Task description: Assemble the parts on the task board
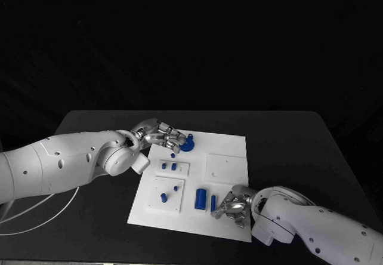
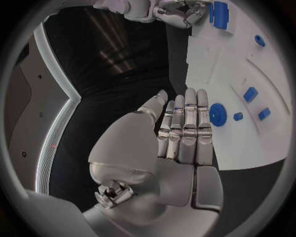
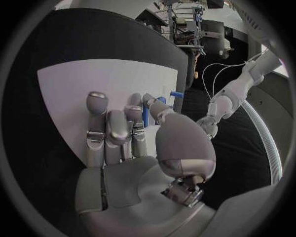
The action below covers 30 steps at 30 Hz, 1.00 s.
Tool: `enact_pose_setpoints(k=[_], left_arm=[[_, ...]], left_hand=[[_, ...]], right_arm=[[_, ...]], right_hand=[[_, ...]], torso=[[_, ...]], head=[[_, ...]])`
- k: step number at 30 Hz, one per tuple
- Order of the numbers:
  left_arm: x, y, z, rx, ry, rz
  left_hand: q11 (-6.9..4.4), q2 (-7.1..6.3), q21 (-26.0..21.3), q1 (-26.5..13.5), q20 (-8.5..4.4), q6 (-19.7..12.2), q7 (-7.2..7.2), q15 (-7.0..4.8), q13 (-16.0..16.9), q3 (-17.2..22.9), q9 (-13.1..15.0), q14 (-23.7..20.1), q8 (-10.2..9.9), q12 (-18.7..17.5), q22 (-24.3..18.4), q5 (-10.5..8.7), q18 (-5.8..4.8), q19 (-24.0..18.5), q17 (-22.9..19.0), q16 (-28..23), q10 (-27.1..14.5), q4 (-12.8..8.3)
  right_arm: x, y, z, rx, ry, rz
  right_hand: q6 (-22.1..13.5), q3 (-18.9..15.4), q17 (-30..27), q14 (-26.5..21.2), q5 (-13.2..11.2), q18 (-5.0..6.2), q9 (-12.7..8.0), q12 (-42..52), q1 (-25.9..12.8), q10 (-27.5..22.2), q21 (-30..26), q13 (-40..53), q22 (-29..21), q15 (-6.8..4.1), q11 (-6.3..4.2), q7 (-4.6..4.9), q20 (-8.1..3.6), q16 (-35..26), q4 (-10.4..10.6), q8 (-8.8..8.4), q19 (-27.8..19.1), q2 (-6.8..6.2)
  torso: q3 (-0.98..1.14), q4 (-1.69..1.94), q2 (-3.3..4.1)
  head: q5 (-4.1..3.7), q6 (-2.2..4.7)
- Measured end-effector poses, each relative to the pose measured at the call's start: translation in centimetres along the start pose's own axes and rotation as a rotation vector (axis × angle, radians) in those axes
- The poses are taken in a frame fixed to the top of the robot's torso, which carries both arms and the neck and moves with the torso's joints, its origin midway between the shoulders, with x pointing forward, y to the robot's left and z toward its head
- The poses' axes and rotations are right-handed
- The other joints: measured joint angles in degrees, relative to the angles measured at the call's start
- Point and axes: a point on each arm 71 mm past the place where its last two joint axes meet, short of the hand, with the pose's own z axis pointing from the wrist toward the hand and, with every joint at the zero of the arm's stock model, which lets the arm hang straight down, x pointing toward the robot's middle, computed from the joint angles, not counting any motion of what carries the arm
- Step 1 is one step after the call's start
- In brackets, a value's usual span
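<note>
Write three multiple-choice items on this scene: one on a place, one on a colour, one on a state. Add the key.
1. Where is the left robot hand?
A. At the task board's far left corner, by the round blue part
B. At the board's near right corner
C. Off the table
2. What colour are the small parts?
A. Red
B. Blue
C. Green
3. How is the left robot hand?
A. Gripping a part
B. Clenched in a fist
C. Fingers straight, holding nothing
Key: 1 A, the head view shows it there; 2 B, every piece on the board is blue; 3 C, its wrist view shows straight fingers and a bare palm.
</note>
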Motion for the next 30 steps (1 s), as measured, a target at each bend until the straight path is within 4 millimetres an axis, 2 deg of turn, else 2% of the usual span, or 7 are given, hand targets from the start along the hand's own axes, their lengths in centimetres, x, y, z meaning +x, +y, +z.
enact_pose_setpoints(k=[8,14,19,22,23,27,30], left_arm=[[0.1,0.1,0.0,-0.005,0.004,0.001],[0.1,0.2,-0.1,-0.006,0.005,0.001],[0.0,0.2,-0.1,-0.008,0.003,0.002],[-0.2,0.3,-0.1,-0.009,-0.001,0.003],[-0.2,0.3,-0.1,-0.009,-0.002,0.003],[-0.4,0.3,-0.1,-0.010,-0.007,0.004],[-0.5,0.4,-0.1,-0.010,-0.011,0.005]], left_hand=[[0.00,0.00,0.0,0.0,0.00,0.0,0.00,0.00,0.0,0.0,0.0,0.0,0.0,0.0,0.0,0.00,0.00,0.0,0.0,0.0,0.0,0.0],[0.00,0.00,0.0,0.0,0.00,0.0,0.00,0.00,0.0,0.0,0.0,0.0,0.0,0.0,0.0,0.00,0.00,0.0,0.0,0.0,0.0,0.0],[0.00,0.00,0.0,0.0,0.00,0.0,0.00,0.00,0.0,0.0,0.0,0.0,0.0,0.0,0.0,-0.01,0.00,0.0,0.0,0.0,0.0,0.0],[0.00,0.00,0.0,0.0,0.00,0.0,0.00,0.00,0.0,0.0,0.0,0.0,0.0,0.0,0.0,0.00,0.00,0.0,0.0,0.0,0.0,0.0],[0.00,0.00,0.0,0.0,0.00,0.0,0.00,0.00,0.0,0.0,0.0,0.0,0.0,0.0,0.0,-0.01,0.00,0.0,0.0,0.0,0.0,0.0],[0.00,0.00,0.0,0.0,0.00,0.0,0.00,0.00,0.0,0.0,0.0,0.0,0.0,0.0,0.1,-0.01,0.00,0.0,0.0,0.0,0.0,0.0],[0.00,0.00,0.0,0.0,0.00,0.0,0.00,0.00,0.0,0.0,0.0,0.0,0.0,0.0,0.1,-0.01,0.00,0.0,0.0,0.0,0.0,0.0]], right_arm=[[0.0,-0.1,0.0,-0.001,0.005,0.010],[0.1,-0.3,-0.2,-0.010,0.013,0.019],[0.1,-0.7,-0.3,-0.023,0.023,0.032],[0.1,-1.0,-0.5,-0.035,0.034,0.045],[0.2,-1.1,-0.6,-0.039,0.037,0.050],[0.2,-1.5,-1.0,-0.060,0.050,0.066],[-0.2,-1.7,-1.4,-0.080,0.050,0.078]], right_hand=[[0.0,-0.6,0.0,0.0,1.7,0.05,0.0,0.0,-0.3,0.0,-0.1,0.0,0.0,0.00,0.00,0.01,-0.19,0.0,-0.6,-0.01,0.0,-0.27],[-0.1,-5.3,-0.4,0.0,5.1,-0.06,0.0,-0.4,0.3,0.0,-1.1,-0.2,0.0,0.00,0.00,0.07,-0.20,-0.4,-1.0,-0.26,0.0,-0.93],[-0.8,-9.4,-1.3,0.0,5.2,-0.18,-0.1,-1.8,0.9,-1.3,-4.4,-1.1,0.0,0.00,0.43,0.16,-0.20,-2.0,0.7,-0.63,0.0,-2.58],[-1.1,-14.5,-2.0,-0.2,5.7,-0.54,-7.3,-2.4,2.4,-2.3,-7.1,-1.9,0.0,0.23,0.82,0.16,-0.17,-3.0,3.0,-0.50,-0.1,-2.95],[-1.3,-15.5,-2.1,-0.4,5.7,-0.56,-8.5,-2.7,2.8,-2.5,-7.7,-2.1,-0.1,0.34,0.85,0.11,-0.09,-3.3,3.5,-0.50,-0.2,-3.01],[-3.4,-19.3,-2.7,-0.9,6.1,-1.16,-9.3,-3.0,4.1,-3.3,-9.8,-3.2,-0.5,0.50,1.04,1.35,0.36,-4.0,5.6,-0.48,-0.3,-3.02],[-5.4,-20.6,-3.0,-1.2,6.1,-0.43,-9.6,-3.3,4.6,-3.7,-10.9,-3.7,-0.7,0.33,1.43,2.70,0.37,-4.4,6.2,-0.50,-0.4,-2.95]], torso=[[0.04,0.00,0.01],[0.04,0.01,0.02],[0.04,-0.01,0.01],[0.04,-0.03,-0.01],[0.04,-0.03,-0.02],[0.02,-0.08,-0.07],[0.01,-0.14,-0.13]], head=[[-0.04,0.09],[-0.06,0.15],[-0.06,0.26],[-0.06,0.41],[-0.08,0.48],[-0.20,0.95],[-0.30,1.46]])
